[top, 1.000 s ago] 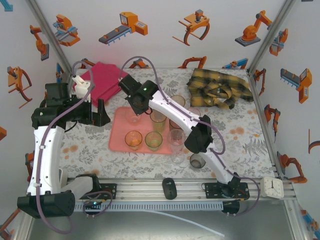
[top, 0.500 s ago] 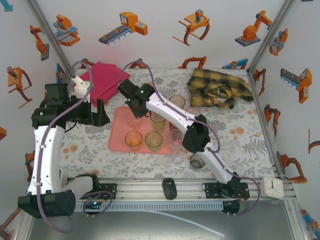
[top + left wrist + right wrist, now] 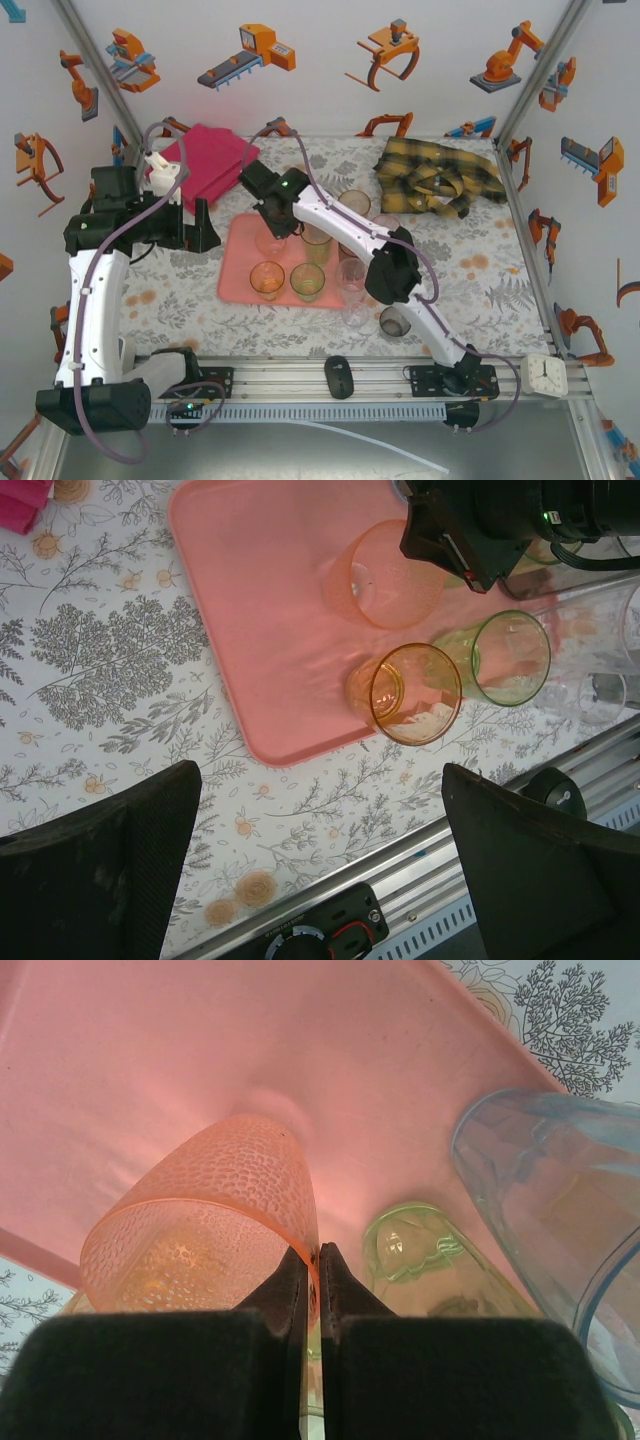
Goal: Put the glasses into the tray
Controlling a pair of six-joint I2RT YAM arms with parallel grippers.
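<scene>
While the right gripper point(image 3: 307, 1265) pinches the rim of a pink dimpled transparent tumbler point(image 3: 215, 1205), its jaws are almost fully closed, one finger inside the wall and one outside, with just the thin glass between them. That tumbler stands upright on the large flat salmon-pink plastic tray point(image 3: 238, 285), in the tray's far-left corner area.

Just beside the pink dimpled tumbler in the right wrist view is a pale green transparent tumbler point(image 3: 420, 1260). Past it is a blue-grey transparent tumbler point(image 3: 560, 1210), close to the camera. Whether that one is on the tray, I cannot tell.

Along the tray's near edge stand an amber transparent tumbler point(image 3: 267, 279) and, just to its right, a second green transparent tumbler point(image 3: 307, 282), close together but apart. A clear tumbler point(image 3: 352, 276) is at the tray's right edge, and a smoky dark tumbler point(image 3: 396, 322) sits on the floral-patterned table surface point(image 3: 480, 290) near its near edge, well off the tray.

The left gripper point(image 3: 318, 775) hovers over the surface beside the tray's left edge with its jaws spread wide, holding and touching nothing. A folded magenta cloth point(image 3: 205, 160) lies at the surface's far-left corner.
</scene>
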